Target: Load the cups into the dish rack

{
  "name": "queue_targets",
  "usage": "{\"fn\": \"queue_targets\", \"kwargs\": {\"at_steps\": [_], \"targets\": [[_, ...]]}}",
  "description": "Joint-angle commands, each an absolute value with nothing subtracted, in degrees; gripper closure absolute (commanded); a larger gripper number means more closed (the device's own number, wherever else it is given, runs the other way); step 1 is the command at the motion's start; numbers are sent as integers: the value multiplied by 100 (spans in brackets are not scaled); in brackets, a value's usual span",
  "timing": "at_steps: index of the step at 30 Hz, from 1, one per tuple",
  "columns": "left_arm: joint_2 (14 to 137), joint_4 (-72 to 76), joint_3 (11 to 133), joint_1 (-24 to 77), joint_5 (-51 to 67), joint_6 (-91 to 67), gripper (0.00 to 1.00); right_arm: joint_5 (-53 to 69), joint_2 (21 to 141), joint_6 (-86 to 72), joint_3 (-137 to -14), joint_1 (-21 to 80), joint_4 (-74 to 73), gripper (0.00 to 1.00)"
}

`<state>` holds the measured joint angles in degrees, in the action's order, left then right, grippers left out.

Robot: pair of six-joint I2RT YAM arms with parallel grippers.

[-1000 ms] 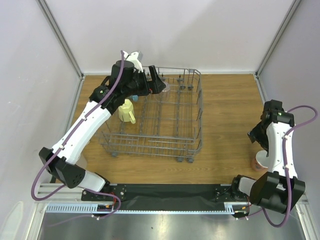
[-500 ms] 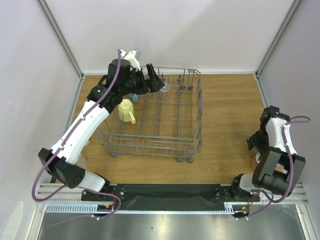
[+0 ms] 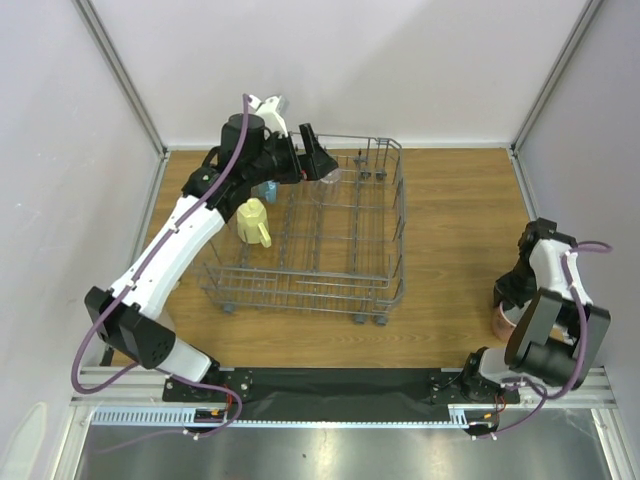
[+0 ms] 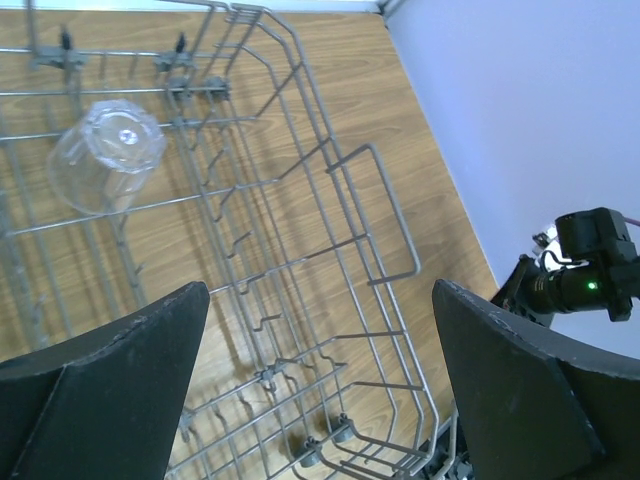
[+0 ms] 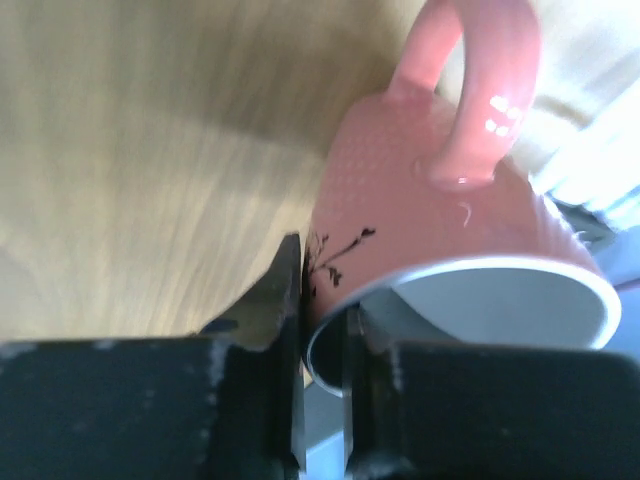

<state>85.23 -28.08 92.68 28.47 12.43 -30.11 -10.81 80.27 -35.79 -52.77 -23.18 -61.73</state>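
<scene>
Wood tabletop [image 3: 460, 200], 4 o'clock edge: salmon-pink mug [image 5: 400, 220] is clamped by its rim btwn R gripper [image 5: 322, 325] jaws; dish rack [image 3: 402, 215] is found at 10 o'clock from it. L gripper [image 4: 320, 300] is held wide apart over rack.

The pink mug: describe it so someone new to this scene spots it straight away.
Start at the grey dish rack on the wooden table, then look far right, beside the right arm. The pink mug is there, its rim pinched by the right gripper. Unlike the yellow cup and clear glass at the rack, it is salmon with a loop handle and a dark twig drawing.
</scene>
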Motion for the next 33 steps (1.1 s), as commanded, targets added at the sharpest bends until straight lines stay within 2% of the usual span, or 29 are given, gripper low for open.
{"fn": "queue_targets", "kwargs": {"at_steps": [1, 6, 11, 21, 24, 27, 29, 31, 33], "targets": [[8657, -2417, 9264, 2813, 1626, -3172, 0, -54, 7489, -3446, -5142, -2268, -5740, 100], [8780, -2110, 9194, 2812, 1916, -3436, 0, 623, 7163, -3006, -5448, -2250, -5774, 100], [8842, -1943, 8956, 2812, 2021, -3761, 0, 1036, 7154, -2988, -6360, -2057, -6073, 100], [8894, -1223, 8798, 2812, 2618, -4306, 0, 3268, 7049, -3225, -8961, -1670, -6091, 100], [8947, -602, 8605, 2812, 3038, -4813, 0, 4277, 7049, -3480, -9333, -1696, -5697, 100], [8947, 356, 8324, 2847, 3304, -5438, 0, 5490, 6856, -4348, -9063, -1688, -4548, 100], [8930, 614, 8297, 2926, 3436, -5519, 0, 5974, 6540, -5756, -8291, -1600, -2758, 100], [8842, 816, 8358, 3014, 3445, -5476, 0, 6257, 6355, -6650, -7868, -1512, -1169, 100], [8807, 1045, 8385, 3076, 3489, -5449, 0, 6301, 6337, -7118, -7761, -1311, -635, 100]]}}
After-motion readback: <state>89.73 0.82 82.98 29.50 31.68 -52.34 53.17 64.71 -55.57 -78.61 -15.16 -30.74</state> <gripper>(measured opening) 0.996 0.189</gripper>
